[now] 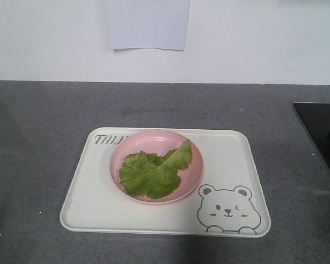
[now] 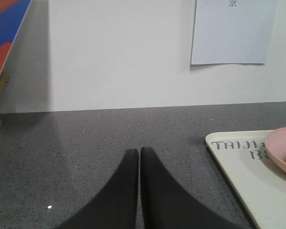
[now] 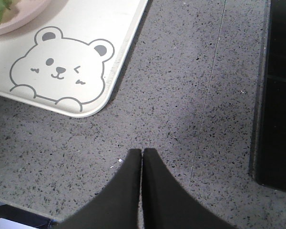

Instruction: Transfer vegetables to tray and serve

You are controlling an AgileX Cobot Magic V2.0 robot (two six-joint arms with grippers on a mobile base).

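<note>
Closest to me on both wrist cams are the claws themselves. Left gripper (image 2: 139,152): black fingers pressed together tip to tip, nothing btwn them, hovering over bare grey speckled countertop (image 2: 86,138). Right gripper (image 3: 142,153): same story, fingers pressed together, nothing pinched, over the counter just off the tray's near right corner.

Front cam: the tray (image 1: 88,198) sits flat on the counter, roughly centred, long side facing me. Cream-white, rounded corners, raised rim. Grey bear drawing (image 1: 228,209) in its near right corner, "TAIJI" lettering (image 1: 111,139) at far left, partly covered by the pink plate (image 1: 193,175). Plate is round, sits on the tray, a bit toward the far side and near the middle.

The vegetables (image 1: 154,171): crinkly bright-green lettuce w/ pale ribs, lying flat inside the pink plate, not on the tray surface itself. One leaf tip points up-right toward the plate's far rim.

Left wrist cam catches the tray's far left corner at right of frame w/ the plate edge and a sliver of green. Right wrist cam shows the bear and the plate edge at top left.

Other bits: white wall behind w/ a sheet of paper (image 1: 148,25) stuck on it; a black glossy panel (image 1: 322,135) set in the counter at the right; a red-and-blue board (image 2: 7,28) leaning at far left in the left wrist view.
</note>
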